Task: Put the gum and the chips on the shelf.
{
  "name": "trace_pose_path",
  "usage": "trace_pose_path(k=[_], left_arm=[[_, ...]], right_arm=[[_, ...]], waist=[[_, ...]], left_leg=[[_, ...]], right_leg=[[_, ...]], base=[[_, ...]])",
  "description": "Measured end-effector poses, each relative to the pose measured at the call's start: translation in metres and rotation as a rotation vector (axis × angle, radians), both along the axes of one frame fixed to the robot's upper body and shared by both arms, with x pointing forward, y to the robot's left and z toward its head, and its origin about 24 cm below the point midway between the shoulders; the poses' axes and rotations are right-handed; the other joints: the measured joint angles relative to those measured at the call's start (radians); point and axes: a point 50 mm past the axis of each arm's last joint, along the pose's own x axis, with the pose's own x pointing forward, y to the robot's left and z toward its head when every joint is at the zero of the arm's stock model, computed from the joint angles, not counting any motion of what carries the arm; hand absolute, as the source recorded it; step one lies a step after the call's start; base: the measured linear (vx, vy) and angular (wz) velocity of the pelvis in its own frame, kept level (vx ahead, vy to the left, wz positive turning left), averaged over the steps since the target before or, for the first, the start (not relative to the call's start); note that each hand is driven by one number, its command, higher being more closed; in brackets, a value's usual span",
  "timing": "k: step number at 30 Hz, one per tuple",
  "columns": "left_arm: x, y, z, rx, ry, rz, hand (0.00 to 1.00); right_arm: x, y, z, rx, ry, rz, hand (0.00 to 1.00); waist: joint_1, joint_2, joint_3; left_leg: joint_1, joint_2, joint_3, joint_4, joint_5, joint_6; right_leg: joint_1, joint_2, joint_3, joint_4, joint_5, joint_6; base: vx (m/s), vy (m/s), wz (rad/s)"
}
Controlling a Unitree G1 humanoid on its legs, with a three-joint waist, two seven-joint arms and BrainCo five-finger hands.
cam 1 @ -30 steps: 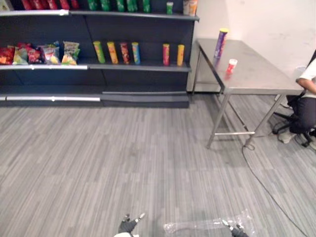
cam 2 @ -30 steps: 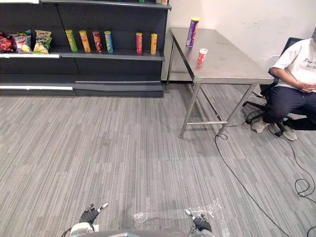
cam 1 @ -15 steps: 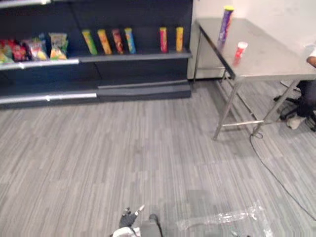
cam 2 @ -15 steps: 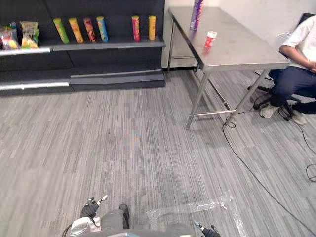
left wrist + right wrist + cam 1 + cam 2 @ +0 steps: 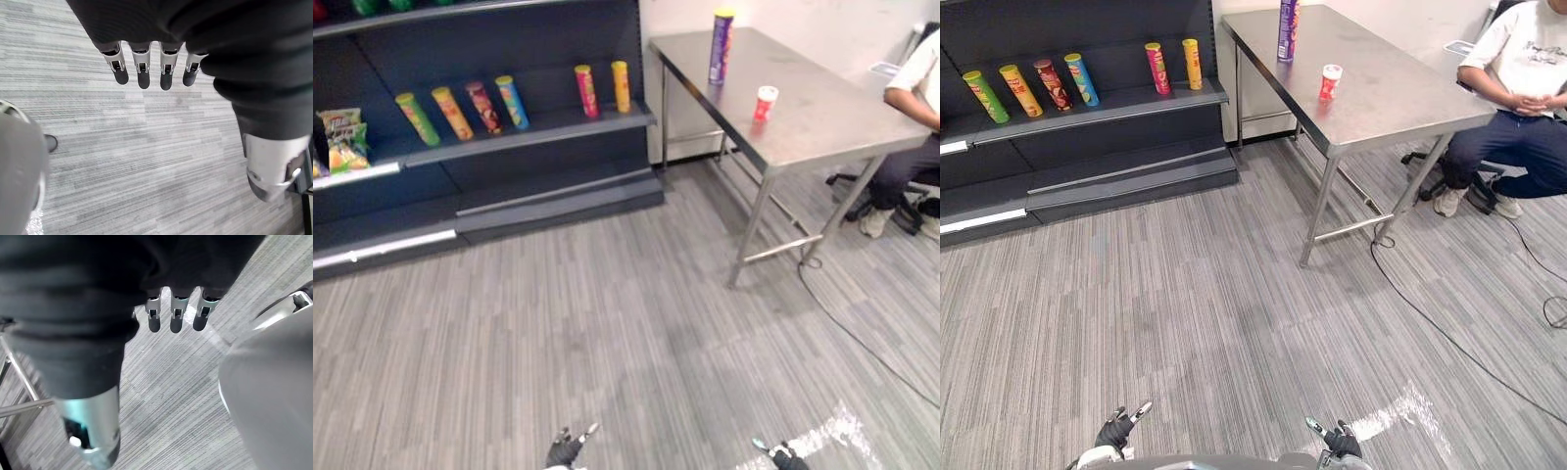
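Observation:
A tall purple chips can [image 5: 721, 46] stands upright at the far end of the steel table [image 5: 822, 127]. A small red-and-white gum tub [image 5: 765, 103] sits nearer along the same top. Left of the table is the dark shelf [image 5: 538, 132], with a row of chip cans on its board. My left hand [image 5: 566, 450] and right hand [image 5: 781, 455] hang low over the grey carpet, far from the table. In the wrist views the left hand [image 5: 143, 68] and the right hand [image 5: 176, 313] have straight fingers and hold nothing.
A person [image 5: 1518, 88] sits on a chair at the table's right end. Snack bags [image 5: 344, 142] lie on the shelf's left part. A shiny tape patch [image 5: 1410, 411] marks the carpet close to my right hand. Open carpet stretches between me, the shelf and the table.
The whole picture has shifted: the camera moved, so the shelf now sits further left and tilted and the table shows more fully. Both hands stay low and empty.

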Motion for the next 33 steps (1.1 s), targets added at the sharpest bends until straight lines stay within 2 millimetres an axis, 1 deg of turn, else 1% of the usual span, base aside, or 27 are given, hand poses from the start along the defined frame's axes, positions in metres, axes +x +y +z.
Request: trace_pose_path(k=[1, 2, 3, 4, 5, 6, 7, 8, 9, 10, 11, 12, 13, 14, 15, 16, 18, 21, 23, 24, 25, 26, 27, 29, 31, 32, 33], left_arm=[[0.004, -0.003, 0.001, -0.004, -0.01, -0.018, 0.0], [0.009, -0.006, 0.001, -0.011, -0.018, -0.038, 0.0], [0.011, -0.006, 0.002, -0.008, -0.022, -0.042, 0.0], [0.016, -0.008, 0.002, -0.01, -0.027, -0.06, 0.0], [0.022, -0.01, 0.004, -0.013, -0.039, -0.07, 0.0], [0.027, -0.011, 0.005, -0.014, -0.052, -0.074, 0.0], [0.03, -0.011, 0.006, -0.016, -0.059, -0.074, 0.0], [0.034, -0.01, 0.006, -0.025, -0.065, -0.064, 0.0], [0.037, -0.017, 0.006, -0.054, -0.069, -0.051, 0.0], [0.037, -0.025, 0.005, -0.078, -0.069, -0.049, 0.0], [0.039, -0.034, 0.005, -0.11, -0.08, -0.055, 0.0], [0.039, -0.038, 0.005, -0.129, -0.086, -0.046, 0.0], [0.04, -0.042, 0.005, -0.149, -0.09, -0.022, 0.0], [0.028, -0.043, 0.001, -0.161, -0.062, 0.01, 0.0], [0.024, -0.042, -0.001, -0.163, -0.05, 0.023, 0.0], [0.019, -0.045, -0.003, -0.173, -0.027, 0.011, 0.0], [0.02, -0.047, -0.003, -0.18, -0.032, 0.013, 0.0], [0.016, -0.047, -0.004, -0.181, -0.022, 0.018, 0.0], [0.017, -0.047, -0.003, -0.18, -0.025, 0.019, 0.0], [0.018, -0.046, -0.003, -0.178, -0.027, 0.019, 0.0], [0.02, -0.044, -0.002, -0.172, -0.039, 0.023, 0.0], [0.017, -0.04, -0.002, -0.163, -0.036, 0.04, 0.0], [0.016, -0.039, -0.002, -0.162, -0.035, 0.05, 0.0], [0.013, -0.033, -0.002, -0.153, -0.042, 0.089, 0.0], [0.012, -0.029, -0.001, -0.145, -0.051, 0.11, 0.0], [0.013, -0.025, 0.0, -0.135, -0.058, 0.111, 0.0], [0.013, -0.023, 0.0, -0.128, -0.06, 0.111, 0.0]], right_arm=[[-0.003, -0.002, 0.0, -0.003, 0.002, -0.019, 0.0], [-0.005, -0.005, 0.0, -0.004, -0.001, -0.049, 0.0], [-0.005, -0.008, 0.001, -0.009, -0.004, -0.064, 0.0], [-0.006, -0.015, 0.002, -0.027, -0.004, -0.072, 0.0], [-0.009, -0.02, 0.003, -0.042, 0.001, -0.071, 0.0], [-0.014, -0.021, 0.002, -0.043, 0.014, -0.076, 0.0], [-0.022, -0.018, 0.001, -0.035, 0.032, -0.085, 0.0], [-0.046, -0.012, -0.004, -0.014, 0.097, -0.119, 0.0], [-0.055, -0.009, -0.006, 0.0, 0.127, -0.146, 0.0], [-0.059, -0.013, -0.005, -0.005, 0.135, -0.174, 0.0], [-0.057, -0.014, -0.005, -0.009, 0.126, -0.183, 0.0], [-0.055, -0.013, -0.004, -0.003, 0.118, -0.177, 0.0], [-0.049, -0.011, -0.003, -0.002, 0.095, -0.166, 0.0], [-0.054, -0.004, -0.004, 0.012, 0.105, -0.149, 0.0], [-0.054, -0.002, -0.004, 0.016, 0.106, -0.137, 0.0], [-0.052, -0.006, -0.003, 0.007, 0.095, -0.129, 0.0], [-0.039, -0.009, -0.001, -0.005, 0.062, -0.116, 0.0], [-0.028, -0.013, 0.001, -0.021, 0.04, -0.077, 0.0], [-0.021, -0.014, 0.003, -0.027, 0.011, -0.077, 0.0], [-0.019, -0.014, 0.004, -0.027, 0.004, -0.075, 0.0], [-0.017, -0.015, 0.005, -0.031, -0.003, -0.075, 0.0], [-0.017, -0.015, 0.005, -0.034, -0.006, -0.078, 0.0], [-0.018, -0.015, 0.005, -0.035, -0.006, -0.081, 0.0], [-0.022, -0.015, 0.004, -0.039, 0.009, -0.092, 0.0], [-0.024, -0.015, 0.002, -0.032, 0.024, -0.105, 0.0], [-0.027, -0.015, 0.0, -0.024, 0.041, -0.127, 0.0], [-0.029, -0.015, -0.001, -0.02, 0.049, -0.132, 0.0]], waist=[[-0.004, 0.01, 0.008], [-0.004, 0.002, 0.027], [-0.006, 0.004, 0.036], [-0.009, 0.018, 0.061], [-0.03, 0.042, 0.088], [-0.049, 0.051, 0.106], [-0.058, 0.048, 0.113], [-0.063, 0.022, 0.117], [-0.065, 0.025, 0.134], [-0.065, 0.05, 0.138], [-0.063, 0.046, 0.142], [-0.057, 0.038, 0.149], [-0.051, 0.034, 0.158], [-0.053, 0.007, 0.124], [-0.054, -0.007, 0.12], [-0.054, 0.015, 0.106], [-0.053, 0.025, 0.105], [-0.053, 0.04, 0.096], [-0.052, 0.041, 0.091], [-0.051, 0.042, 0.087], [-0.05, 0.047, 0.083], [-0.047, 0.038, 0.087], [-0.049, 0.039, 0.088], [-0.046, 0.042, 0.087], [-0.033, 0.04, 0.087], [-0.019, 0.038, 0.088], [-0.017, 0.034, 0.089]], left_leg=[[0.038, -0.003, -0.012, -0.024, 0.0, 0.0], [0.1, -0.005, -0.025, -0.052, -0.004, 0.006], [0.125, -0.001, -0.039, -0.064, -0.007, 0.011], [0.178, 0.015, -0.048, -0.09, -0.009, 0.011], [0.222, 0.05, -0.057, -0.095, -0.009, 0.011], [0.239, 0.074, -0.06, -0.077, -0.009, 0.011], [0.242, 0.087, -0.064, -0.052, -0.009, 0.01], [0.262, 0.089, -0.067, -0.027, -0.021, -0.011], [0.289, 0.104, -0.072, -0.014, -0.05, -0.076], [0.291, 0.114, -0.078, -0.017, -0.055, -0.092], [0.283, 0.079, -0.092, -0.025, -0.047, -0.082], [0.285, 0.052, -0.092, -0.047, -0.011, -0.069], [0.292, 0.056, -0.073, -0.044, 0.037, -0.066], [0.309, 0.048, -0.089, -0.06, 0.036, -0.068], [0.321, 0.055, -0.096, -0.063, 0.029, -0.073], [0.321, 0.085, -0.11, -0.07, 0.042, -0.073], [0.316, 0.118, -0.119, -0.073, 0.072, -0.085], [0.294, 0.159, -0.141, -0.038, 0.125, -0.124], [0.225, 0.183, -0.178, 0.123, 0.173, -0.172], [0.191, 0.193, -0.186, 0.195, 0.188, -0.182], [0.122, 0.211, -0.205, 0.34, 0.243, -0.19], [0.074, 0.234, -0.197, 0.478, 0.312, -0.183], [0.053, 0.255, -0.186, 0.549, 0.301, -0.177], [0.001, 0.302, -0.103, 0.71, 0.186, -0.131], [-0.046, 0.305, -0.035, 0.719, 0.098, -0.112], [-0.095, 0.298, 0.006, 0.66, 0.057, -0.106], [-0.113, 0.291, 0.018, 0.611, 0.048, -0.105]], right_leg=[[-0.024, -0.003, -0.019, 0.068, 0.077, 0.001], [-0.09, -0.002, -0.062, 0.244, -0.034, -0.032], [-0.118, 0.003, -0.095, 0.296, -0.096, -0.071], [-0.149, 0.022, -0.149, 0.341, -0.175, -0.116], [-0.198, 0.061, -0.216, 0.338, -0.256, -0.151], [-0.232, 0.085, -0.242, 0.276, -0.294, -0.156], [-0.267, 0.098, -0.234, 0.161, -0.299, -0.153], [-0.261, 0.104, -0.149, -0.165, -0.251, -0.11], [-0.221, 0.104, -0.167, -0.246, -0.174, -0.147], [-0.194, 0.116, -0.189, -0.267, -0.176, -0.146], [-0.173, 0.105, -0.186, -0.263, -0.176, -0.146], [-0.183, 0.099, -0.172, -0.193, -0.174, -0.142], [-0.239, 0.1, -0.162, -0.071, -0.191, -0.141], [-0.226, 0.086, -0.124, -0.185, -0.22, -0.154], [-0.214, 0.085, -0.136, -0.182, -0.252, -0.163], [-0.191, 0.098, -0.179, -0.205, -0.266, -0.169], [-0.167, 0.109, -0.219, -0.229, -0.273, -0.187], [-0.116, 0.122, -0.266, -0.267, -0.291, -0.208], [-0.054, 0.128, -0.278, -0.327, -0.292, -0.212], [-0.042, 0.131, -0.277, -0.339, -0.292, -0.212], [-0.012, 0.137, -0.272, -0.365, -0.292, -0.213], [0.033, 0.14, -0.261, -0.396, -0.295, -0.218], [0.061, 0.144, -0.257, -0.415, -0.297, -0.224], [0.171, 0.155, -0.225, -0.482, -0.297, -0.227], [0.232, 0.146, -0.181, -0.518, -0.294, -0.224], [0.271, 0.128, -0.142, -0.542, -0.291, -0.22], [0.285, 0.118, -0.124, -0.555, -0.292, -0.218]], base=[[0.32, -0.026, 0.2], [0.32, -0.067, 0.18], [0.31, -0.139, 0.12], [0.28, -0.196, 0.16], [0.29, -0.209, 0.24], [0.31, -0.242, 0.39], [0.37, -0.279, 0.58], [0.5, -0.385, 0.71], [0.44, -0.314, 0.62], [0.41, -0.254, 0.48], [0.28, -0.141, 0.33], [0.27, -0.16, 0.44], [0.16, -0.154, 0.61], [0.2, -0.2, 0.64], [0.22, -0.214, 0.71], [0.26, -0.202, 0.61], [0.25, -0.191, 0.53], [0.24, -0.143, 0.36], [0.19, -0.116, 0.22], [0.18, -0.124, -0.02], [0.19, -0.111, -0.18], [0.19, -0.095, -0.19], [0.21, -0.062, -0.22], [0.25, 0.004, -0.37], [0.25, 0.114, -0.79], [0.23, 0.171, -0.94], [0.24, 0.192, -0.9]])
